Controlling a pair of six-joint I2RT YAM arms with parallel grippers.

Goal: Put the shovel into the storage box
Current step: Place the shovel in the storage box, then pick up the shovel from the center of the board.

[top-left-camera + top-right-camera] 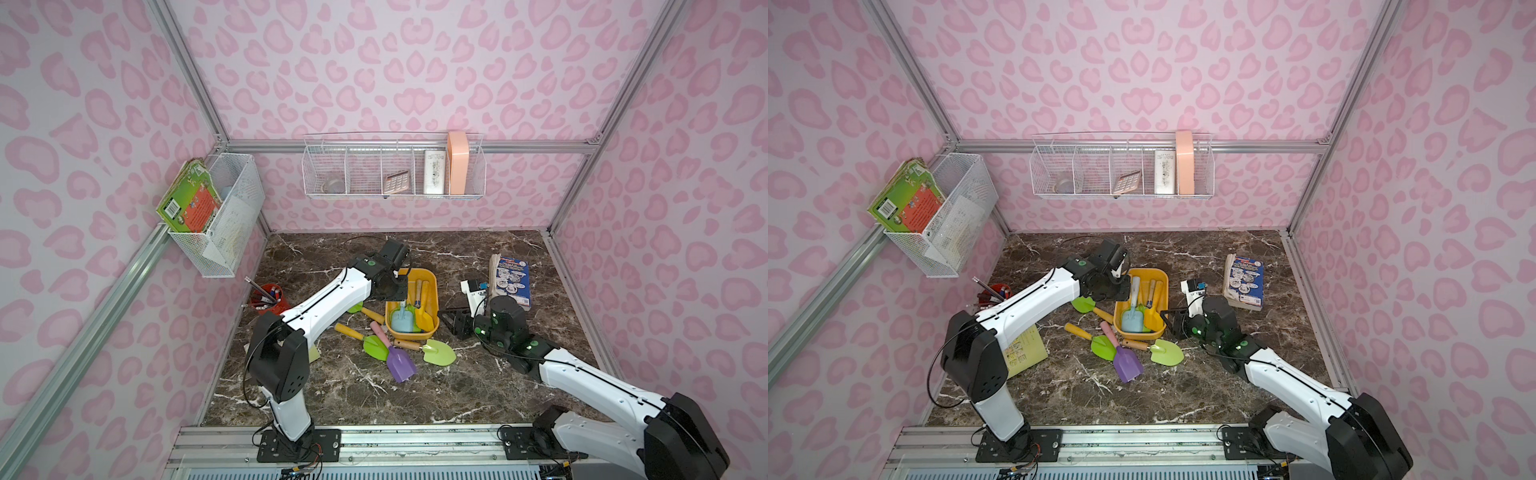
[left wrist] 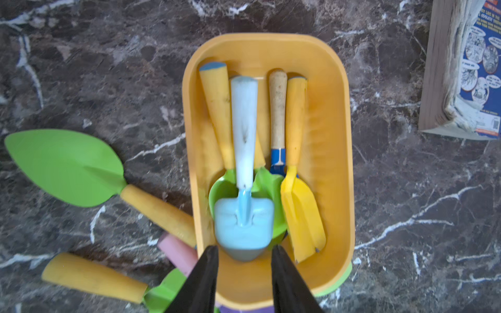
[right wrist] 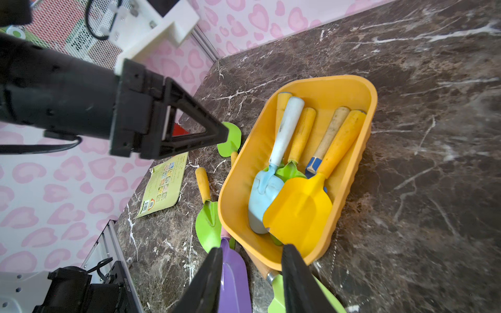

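Five shovels [image 2: 301,216] in box [image 2: 267,43], blue one [image 2: 244,230] on top. Left gripper [image 2: 244,248] over it, jaws parted, empty — right gripper [image 3: 252,248] likewise. Rise straight, clear of handles [image 2: 245,122], before fetching purple shovel [image 1: 401,365].

hidden: green shovel [image 2: 272,189] blade mostly under light-blue shovel [image 2: 244,225], just ahead of left fingers [image 2: 203,281] | hidden: wooden-handled shovel [image 2: 278,108] blade under yellow shovel [image 2: 301,216] | cut off: book [image 2: 466,67], fingers' bases at frame edge | blurred: white handle [image 2: 245,130], seemingly smeared
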